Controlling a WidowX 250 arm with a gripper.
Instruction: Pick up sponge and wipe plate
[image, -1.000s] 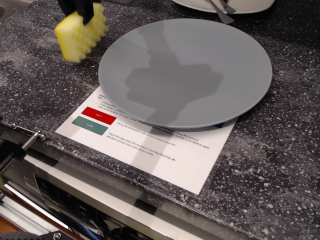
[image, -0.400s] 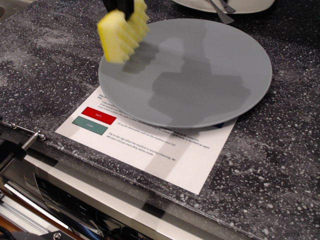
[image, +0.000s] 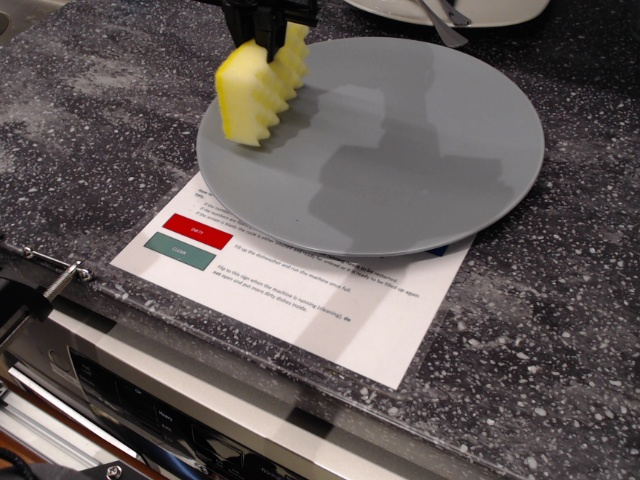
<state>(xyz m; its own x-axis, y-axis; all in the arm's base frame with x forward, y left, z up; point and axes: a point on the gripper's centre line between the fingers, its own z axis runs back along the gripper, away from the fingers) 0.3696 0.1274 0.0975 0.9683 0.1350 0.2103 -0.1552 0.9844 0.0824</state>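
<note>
observation.image: ridged yellow sponge (image: 258, 90), seemingly touching plate (image: 400, 150)

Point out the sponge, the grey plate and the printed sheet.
sponge (image: 258, 92): main view, ridged yellow face.
grey plate (image: 420, 150): main view, bare centre.
printed sheet (image: 330, 310): main view, white area below the plate.

Printed sheet (image: 330, 300) on speckled counter (image: 100, 130); white dish (image: 450, 10) with utensil (image: 440, 25).
</note>
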